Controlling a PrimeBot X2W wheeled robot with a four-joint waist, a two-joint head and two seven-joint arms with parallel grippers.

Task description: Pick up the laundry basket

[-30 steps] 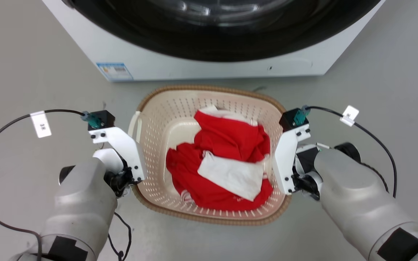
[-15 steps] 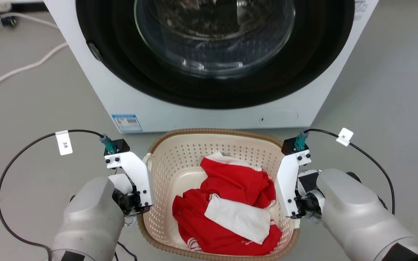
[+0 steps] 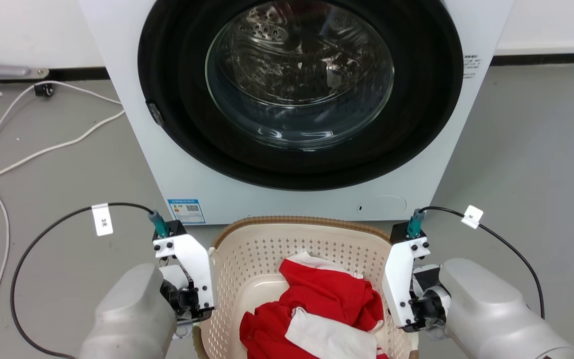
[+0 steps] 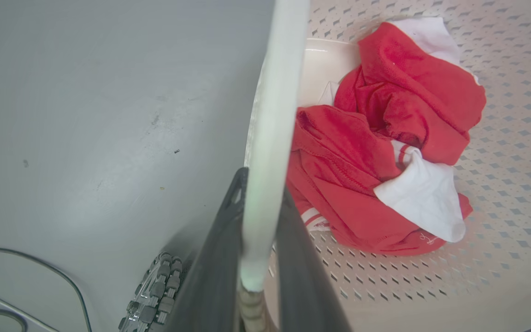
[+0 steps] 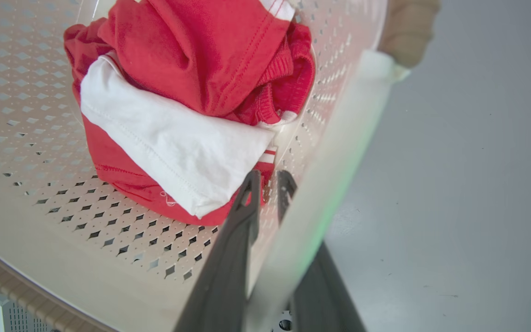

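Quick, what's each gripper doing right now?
Left gripper: shut on the left handle of the laundry basket.
Right gripper: shut on its right handle.

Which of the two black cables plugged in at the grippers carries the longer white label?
The black cable at the left gripper: its oblong white label hangs nearly upright, while the cable at the right gripper bears a small tilted square label.

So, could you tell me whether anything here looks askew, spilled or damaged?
Nothing stands out. The left pincer and right pincer grip the laundry basket by its white handles, the red and white clothes lie inside it, and the washer door is shut.
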